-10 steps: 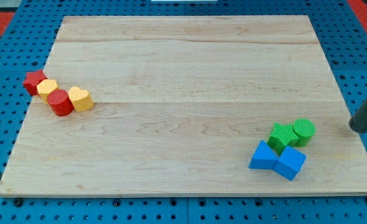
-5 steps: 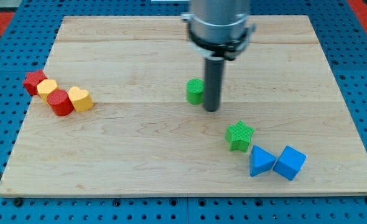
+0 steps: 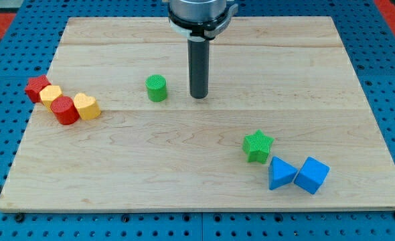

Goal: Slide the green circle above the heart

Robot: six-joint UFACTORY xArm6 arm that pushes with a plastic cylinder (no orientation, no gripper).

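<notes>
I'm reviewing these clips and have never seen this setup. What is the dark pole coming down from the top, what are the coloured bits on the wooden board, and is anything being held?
The pole is the end of a robot arm. It has no end effector that grasps, only a straight rod whose lower end, my tip, slides on the wooden board and pushes blocks. Nothing is held. There is one camera, looking down at the board from one side.

On the board lie small blocks. Just to the view's left of my tip, with a small gap, stands the green circle. At the view's left sits a tight row: a red star, a yellow hexagon block, a red cylinder and the yellow heart. At the lower right are a green star, a blue triangle and a blue cube.
</notes>
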